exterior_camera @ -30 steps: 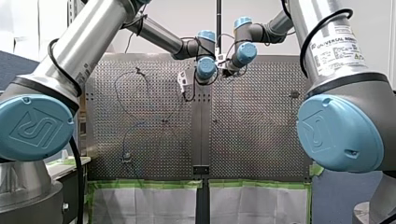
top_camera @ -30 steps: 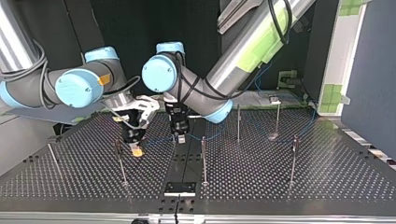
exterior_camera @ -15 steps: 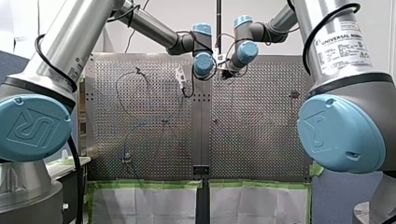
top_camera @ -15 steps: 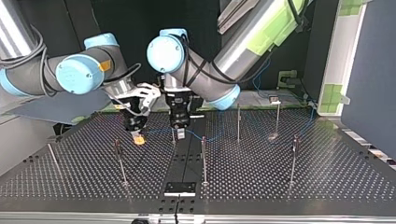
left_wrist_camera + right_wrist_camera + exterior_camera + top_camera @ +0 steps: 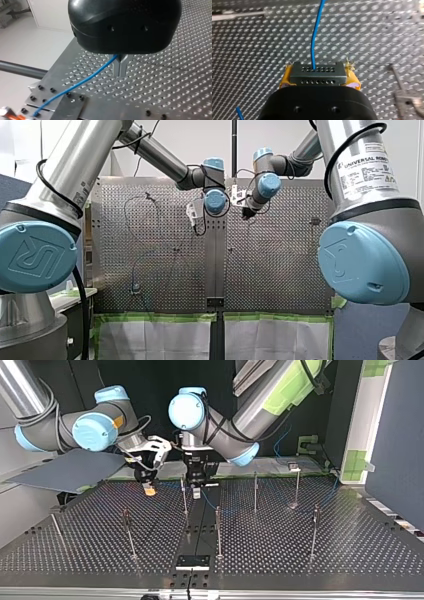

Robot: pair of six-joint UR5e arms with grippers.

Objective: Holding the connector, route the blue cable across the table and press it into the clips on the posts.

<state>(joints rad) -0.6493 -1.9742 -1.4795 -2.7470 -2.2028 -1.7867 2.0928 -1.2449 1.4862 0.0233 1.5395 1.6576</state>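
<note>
Blue cable [image 5: 313,37] leaves the connector [image 5: 317,72] clamped in my right gripper [image 5: 318,78] and passes my left gripper [image 5: 120,70], closed on it; both have pulled back to the top view's upper middle, flanking a post [image 5: 184,495], probably ready for clipping.

blue cable [image 5: 82,81]: one end goes in behind the black body of my left gripper [image 5: 120,74]; ahead of the connector [image 5: 316,73] it runs off the edge
orange thing [image 5: 8,113]: at the cable's other end, cut off by the edge, cannot tell what it is
yellow pads [image 5: 351,76]: mostly hidden behind the connector and the body of my right gripper [image 5: 319,79]
post [image 5: 398,85]: a blur beside my right gripper
clips [image 5: 293,466]: too small to tell if the cable sits in them
</note>
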